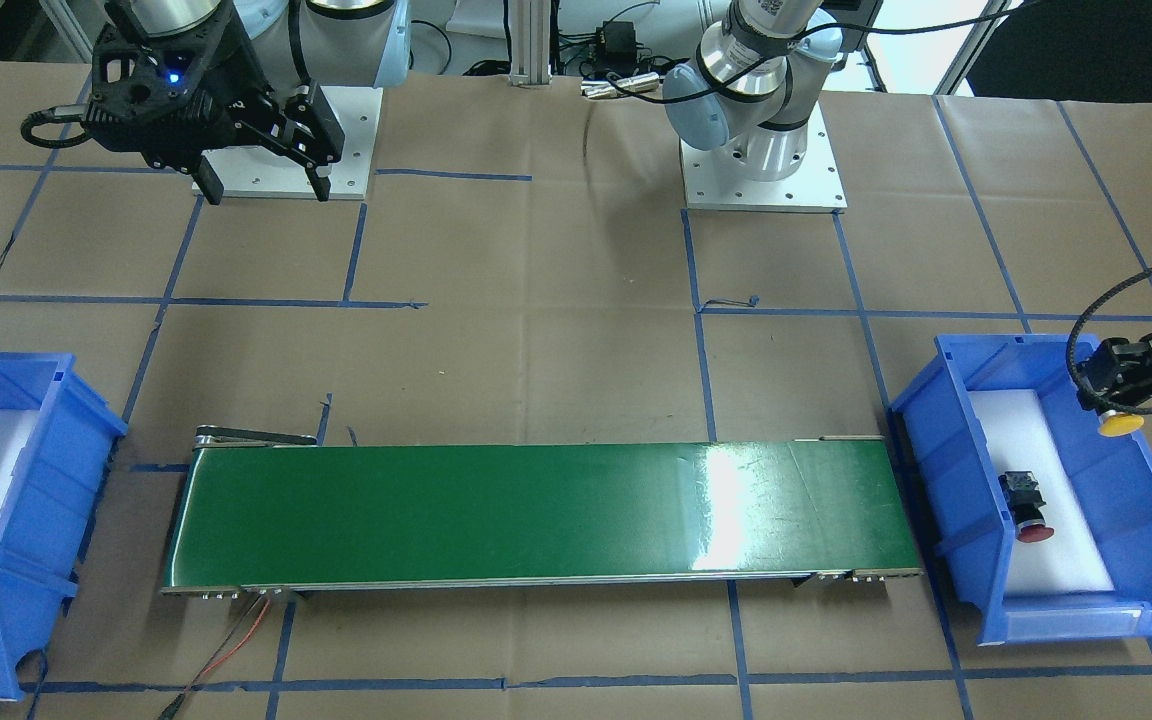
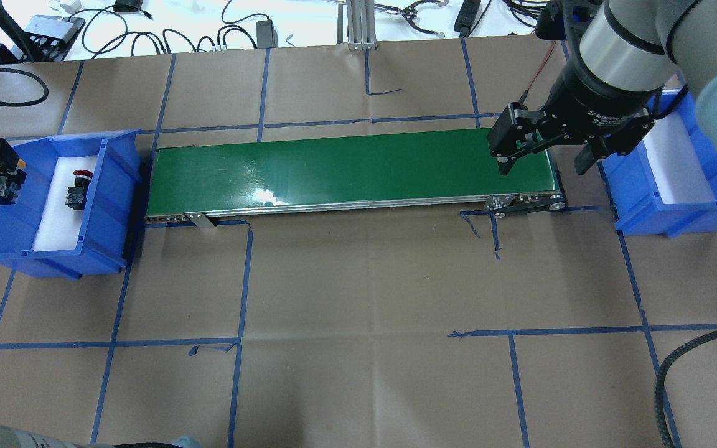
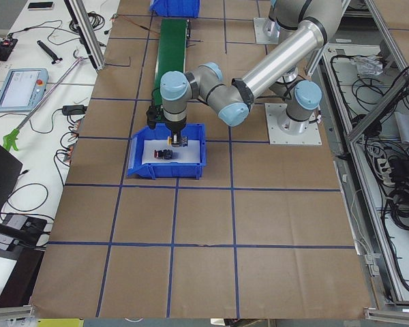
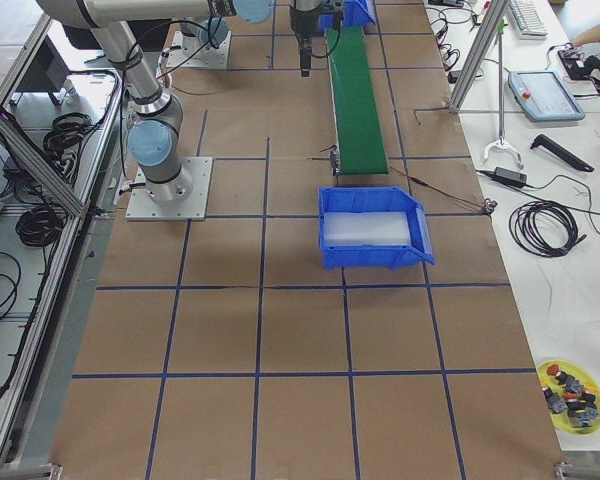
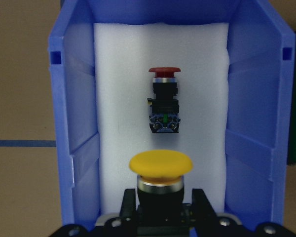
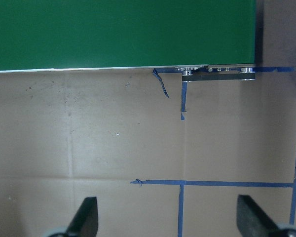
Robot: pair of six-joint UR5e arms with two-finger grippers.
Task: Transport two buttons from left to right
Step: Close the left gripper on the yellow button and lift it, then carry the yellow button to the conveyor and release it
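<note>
Left gripper (image 5: 160,200): fingers clamped on yellow button (image 5: 160,165), held above the tabletop's left-edge bin (image 5: 69,123) for carrying.
Red button (image 5: 164,106): lying in bin, waiting.
Right gripper (image 2: 544,163): fingers spread, empty.

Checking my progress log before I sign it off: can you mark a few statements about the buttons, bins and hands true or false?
1. The left hand holds the yellow button. True.
2. The red button lies on the green belt. False: it lies inside the left bin.
3. The right hand is open and holds nothing. True.
4. The right bin holds a button. False: no button shows in it.
</note>
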